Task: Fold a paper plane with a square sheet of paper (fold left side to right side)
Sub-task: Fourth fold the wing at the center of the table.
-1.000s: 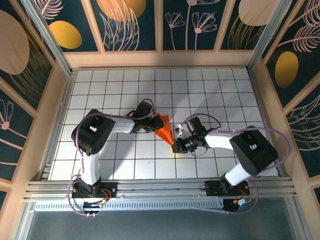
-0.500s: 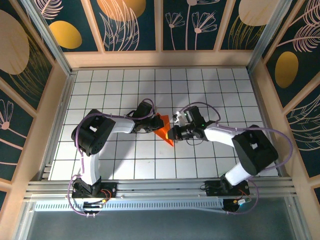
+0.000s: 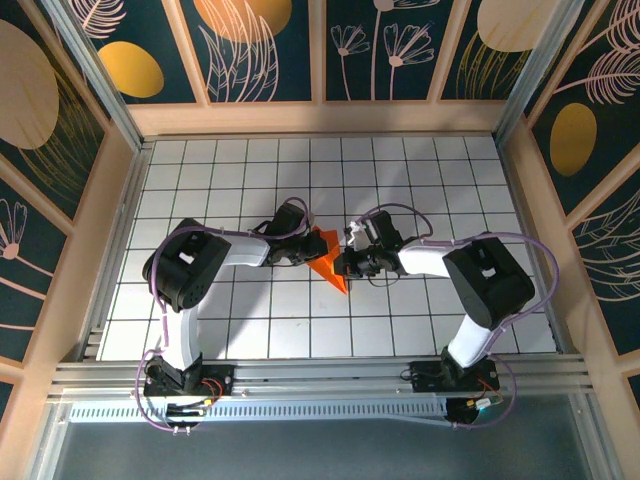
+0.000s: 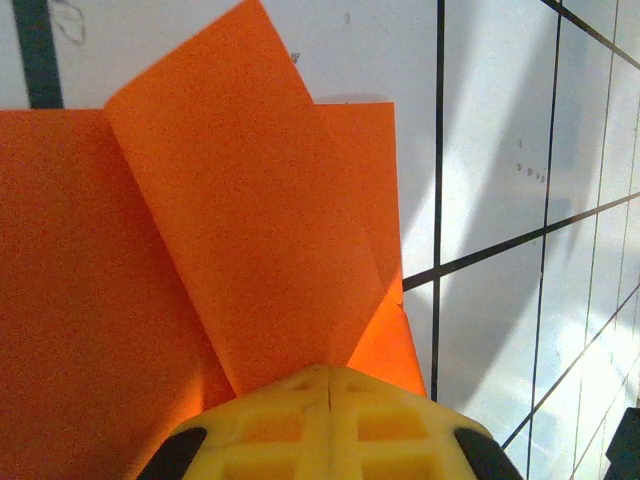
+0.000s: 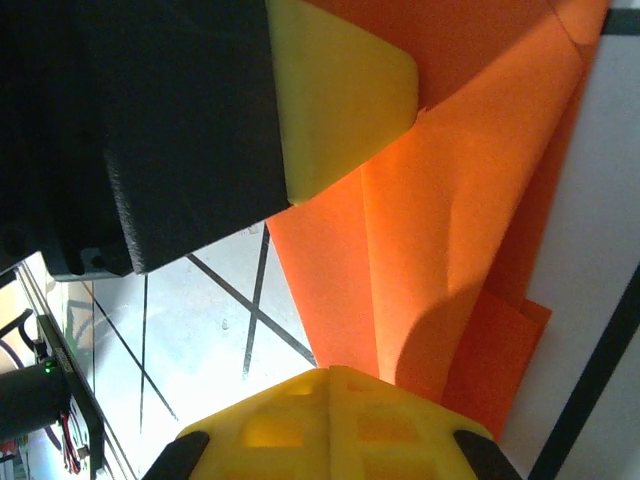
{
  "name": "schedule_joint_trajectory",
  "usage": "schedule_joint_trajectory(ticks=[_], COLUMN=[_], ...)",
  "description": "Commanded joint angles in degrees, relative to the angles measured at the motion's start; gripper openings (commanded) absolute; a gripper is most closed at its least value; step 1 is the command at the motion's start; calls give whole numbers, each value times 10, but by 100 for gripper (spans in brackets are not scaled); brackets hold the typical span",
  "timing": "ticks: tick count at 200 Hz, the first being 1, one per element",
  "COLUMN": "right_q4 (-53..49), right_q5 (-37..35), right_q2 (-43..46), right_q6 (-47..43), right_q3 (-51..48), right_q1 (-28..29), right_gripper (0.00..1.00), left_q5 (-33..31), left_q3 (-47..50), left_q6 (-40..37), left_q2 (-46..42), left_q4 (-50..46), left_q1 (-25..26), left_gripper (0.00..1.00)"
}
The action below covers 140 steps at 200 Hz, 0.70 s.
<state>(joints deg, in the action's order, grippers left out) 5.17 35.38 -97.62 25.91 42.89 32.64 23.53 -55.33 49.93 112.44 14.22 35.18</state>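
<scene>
Paper plane (image 3: 326, 256), creased orange, lies mid-surface (image 3: 250, 330); left claw (image 3: 306, 249) tips pressed together at its 9 o'clock, right claw (image 3: 342, 266) likewise at 3 o'clock.

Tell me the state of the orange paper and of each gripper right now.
orange paper: folded into overlapping layers, narrowing to a point, lying on the table.
left gripper: shut, its tip against the paper.
right gripper: shut, its tip against the paper from the other side.
</scene>
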Motion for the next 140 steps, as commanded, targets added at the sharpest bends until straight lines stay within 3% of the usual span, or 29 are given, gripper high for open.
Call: schedule_joint_trajectory(ticks=[1, 88, 140], right_q4=[-1, -15, -59], right_q5=[-12, -17, -58], right_q2=[-5, -9, -25], right_q6=[-1, -6, -12], right_q3=[-18, -32, -30], right_q1=[-3, 1, 5], right_gripper=[0, 0, 0], left_q5=[-46, -47, -36], left_q3=[21, 20, -1], left_q6=[-9, -9, -11], left_q2=[27, 27, 7], left_q4=[-58, -58, -48], left_q1=[-1, -1, -1], left_gripper=[0, 0, 0])
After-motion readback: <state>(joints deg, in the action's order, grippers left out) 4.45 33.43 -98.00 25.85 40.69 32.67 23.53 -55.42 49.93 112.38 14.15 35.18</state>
